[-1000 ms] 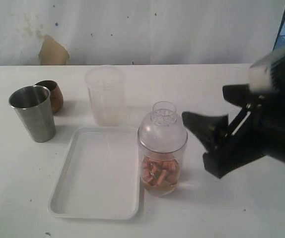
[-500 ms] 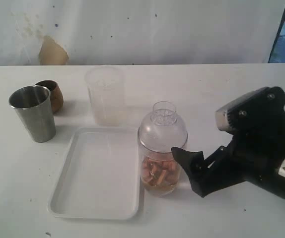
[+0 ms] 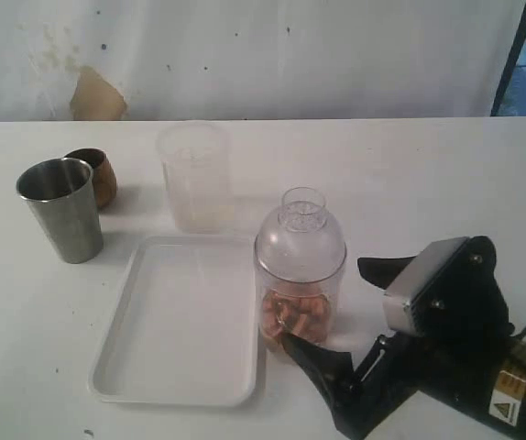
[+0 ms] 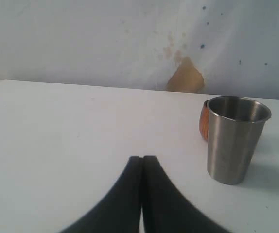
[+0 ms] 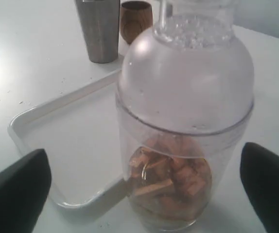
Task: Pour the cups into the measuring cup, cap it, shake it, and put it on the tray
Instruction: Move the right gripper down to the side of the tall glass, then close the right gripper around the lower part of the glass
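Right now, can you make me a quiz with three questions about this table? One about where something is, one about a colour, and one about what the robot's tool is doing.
1. Where is the measuring cup?
A) on the table beside the tray
B) in the middle of the tray
C) up in the air

2. What colour are the bits inside it?
A) green
B) orange-brown
C) blue

3. How is the right tool?
A) shut on the measuring cup
B) shut with nothing in it
C) open, one finger on each side of the measuring cup

Answers:
1 A: its base stands on the table just off the tray's rim.
2 B: the exterior and right wrist views both show orange-brown pieces.
3 C: the right wrist view shows both fingers clear of the cup's wall.
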